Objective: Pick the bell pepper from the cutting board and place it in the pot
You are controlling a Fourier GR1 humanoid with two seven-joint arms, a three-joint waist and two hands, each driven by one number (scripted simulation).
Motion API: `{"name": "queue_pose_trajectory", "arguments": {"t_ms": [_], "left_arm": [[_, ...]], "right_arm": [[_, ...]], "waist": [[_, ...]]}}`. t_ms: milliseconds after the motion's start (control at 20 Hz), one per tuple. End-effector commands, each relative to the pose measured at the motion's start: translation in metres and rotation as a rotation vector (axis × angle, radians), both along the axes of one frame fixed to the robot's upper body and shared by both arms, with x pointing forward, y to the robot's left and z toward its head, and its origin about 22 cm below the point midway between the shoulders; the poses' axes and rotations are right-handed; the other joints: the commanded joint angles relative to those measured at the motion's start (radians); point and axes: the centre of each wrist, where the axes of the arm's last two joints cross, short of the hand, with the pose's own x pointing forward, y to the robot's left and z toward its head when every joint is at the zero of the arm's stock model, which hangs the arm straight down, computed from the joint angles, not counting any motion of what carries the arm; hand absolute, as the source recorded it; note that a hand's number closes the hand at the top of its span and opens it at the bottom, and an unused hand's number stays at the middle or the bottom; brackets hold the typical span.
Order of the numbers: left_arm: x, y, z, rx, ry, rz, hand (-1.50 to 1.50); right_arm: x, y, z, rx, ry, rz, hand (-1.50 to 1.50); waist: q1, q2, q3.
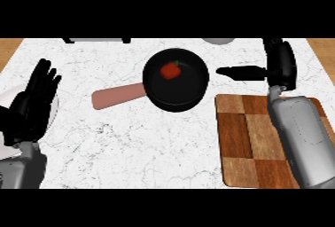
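Observation:
A red bell pepper (172, 70) lies inside the black pot (175, 92), which has a pinkish handle (118, 96) pointing left. The wooden cutting board (252, 142) lies at the right with nothing on its visible surface. My right hand (280, 62) hovers beyond the board's far edge, to the right of the pot, fingers straight and thumb pointing left toward the pot; it holds nothing. My left hand (33, 104) rests open at the left edge, fingers up.
A white plate (6, 104) sits partly hidden under my left hand. A pale round object (218, 41) and a dark-legged object (97, 40) sit at the counter's far edge. My right forearm (303, 137) covers the board's right side.

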Motion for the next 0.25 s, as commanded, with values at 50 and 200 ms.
{"name": "queue_pose_trajectory", "arguments": {"t_ms": [50,200], "left_arm": [[0.000,-0.013,-0.013,-0.006,-0.006,0.004,0.00],[-0.001,-0.005,-0.012,0.006,0.008,0.013,0.00]], "right_arm": [[-0.016,-0.037,-0.012,-0.007,0.006,0.012,-1.50],[-0.021,-0.045,-0.005,0.001,0.016,0.024,-1.50]], "waist": [[0.002,0.002,0.000],[0.003,0.002,0.000]]}}
